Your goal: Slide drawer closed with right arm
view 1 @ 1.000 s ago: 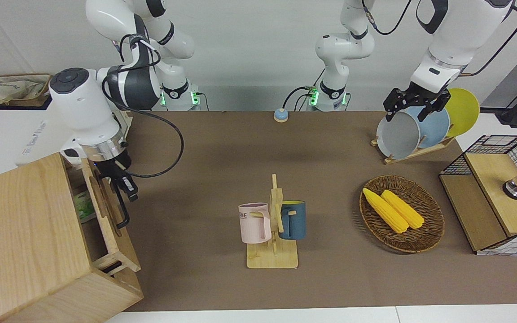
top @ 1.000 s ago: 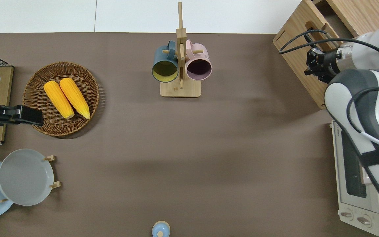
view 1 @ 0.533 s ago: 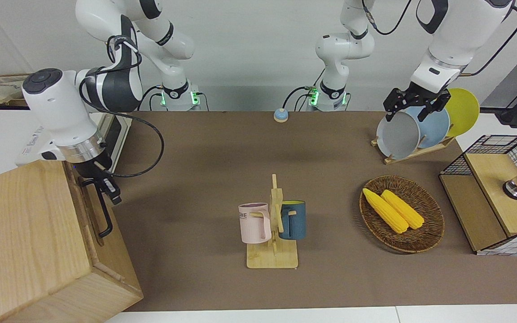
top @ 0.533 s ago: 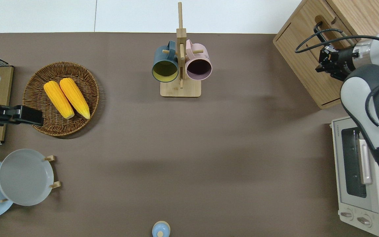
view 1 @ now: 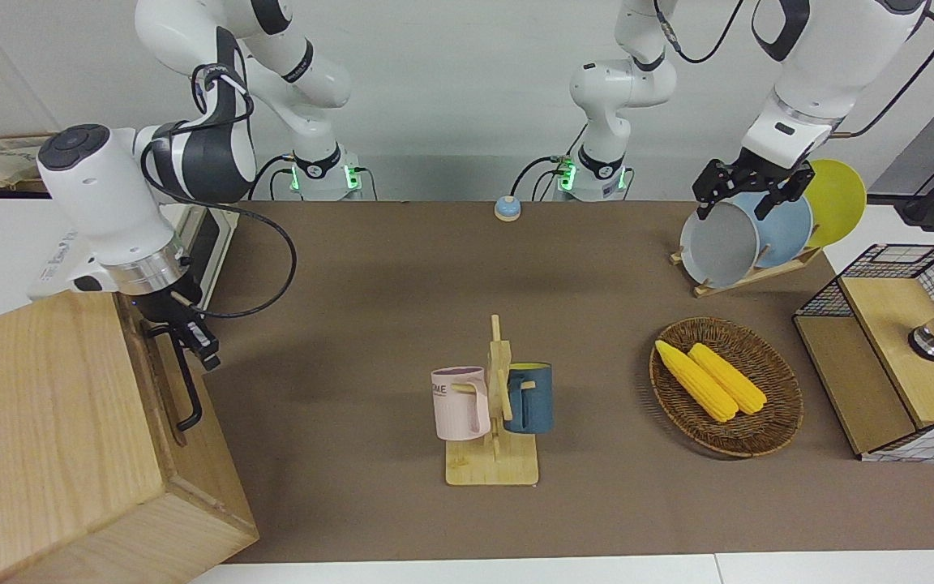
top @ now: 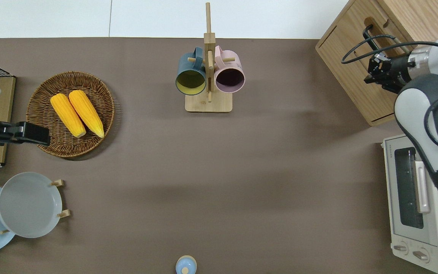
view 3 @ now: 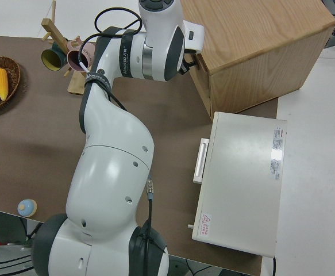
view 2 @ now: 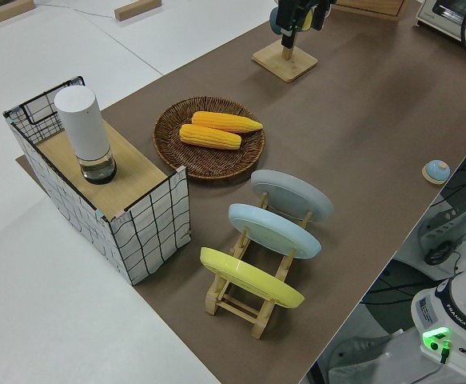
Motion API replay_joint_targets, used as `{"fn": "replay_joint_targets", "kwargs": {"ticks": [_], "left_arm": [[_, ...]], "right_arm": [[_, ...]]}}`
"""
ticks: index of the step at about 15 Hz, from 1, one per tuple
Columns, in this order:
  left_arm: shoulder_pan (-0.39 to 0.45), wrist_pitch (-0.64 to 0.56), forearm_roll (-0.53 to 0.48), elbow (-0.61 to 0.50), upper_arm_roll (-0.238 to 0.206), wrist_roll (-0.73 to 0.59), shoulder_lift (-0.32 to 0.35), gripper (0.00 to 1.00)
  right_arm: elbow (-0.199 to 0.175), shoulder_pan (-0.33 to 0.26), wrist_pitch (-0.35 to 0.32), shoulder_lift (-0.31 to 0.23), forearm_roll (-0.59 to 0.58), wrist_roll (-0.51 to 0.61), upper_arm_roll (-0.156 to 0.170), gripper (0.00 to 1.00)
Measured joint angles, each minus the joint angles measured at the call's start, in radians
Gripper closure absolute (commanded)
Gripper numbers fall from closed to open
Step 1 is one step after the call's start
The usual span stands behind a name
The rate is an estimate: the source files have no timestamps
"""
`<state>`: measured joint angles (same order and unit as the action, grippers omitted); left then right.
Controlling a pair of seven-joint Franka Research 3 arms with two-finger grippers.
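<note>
The light-wood drawer (view 1: 160,397) sits flush in the front of its large cabinet (view 1: 45,422) at the right arm's end of the table. Its black bar handle (view 1: 186,389) runs along the drawer front (top: 359,42). My right gripper (view 1: 195,341) is at the end of the handle nearer to the robots, right against the drawer front. In the overhead view the right gripper (top: 373,68) points at the cabinet front. My left arm is parked, its gripper (view 1: 733,207) open.
A white oven (top: 413,201) stands next to the cabinet, nearer to the robots. A mug rack (top: 208,76) holds two mugs mid-table. A wicker basket (top: 36,99) with corn, a plate rack (view 1: 747,235) and a wire-mesh box (view 1: 889,357) are at the left arm's end.
The drawer went from partly open to flush with the cabinet, pushed in by my right gripper. In the last half second hardly anything moved. The left arm stayed still.
</note>
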<state>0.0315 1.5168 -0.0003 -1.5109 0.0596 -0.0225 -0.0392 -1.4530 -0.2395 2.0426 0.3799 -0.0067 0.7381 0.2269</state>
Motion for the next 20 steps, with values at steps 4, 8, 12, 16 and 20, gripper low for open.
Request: {"fn": "replay_joint_targets", "kwargs": {"ticks": [4,8,12,16,20], "left_arm": [[0.000,0.000,0.000,0.000,0.000,0.000,0.000,0.01],[0.000,0.000,0.000,0.000,0.000,0.000,0.000,0.01],[0.000,0.000,0.000,0.000,0.000,0.000,0.000,0.01],[0.000,0.000,0.000,0.000,0.000,0.000,0.000,0.01],[0.000,0.000,0.000,0.000,0.000,0.000,0.000,0.01]], "right_arm": [[0.011,0.033,-0.049,-0.001,0.000,-0.024,0.013,1.000],[0.031,0.125,-0.188,-0.035,0.000,-0.071,0.012,1.000],[0.036,0.259,-0.343,-0.116,0.000,-0.221,-0.055,1.000],[0.037,0.333,-0.438,-0.186,0.000,-0.433,-0.132,1.000],[0.037,0.341,-0.487,-0.226,0.000,-0.638,-0.186,1.000]]}}
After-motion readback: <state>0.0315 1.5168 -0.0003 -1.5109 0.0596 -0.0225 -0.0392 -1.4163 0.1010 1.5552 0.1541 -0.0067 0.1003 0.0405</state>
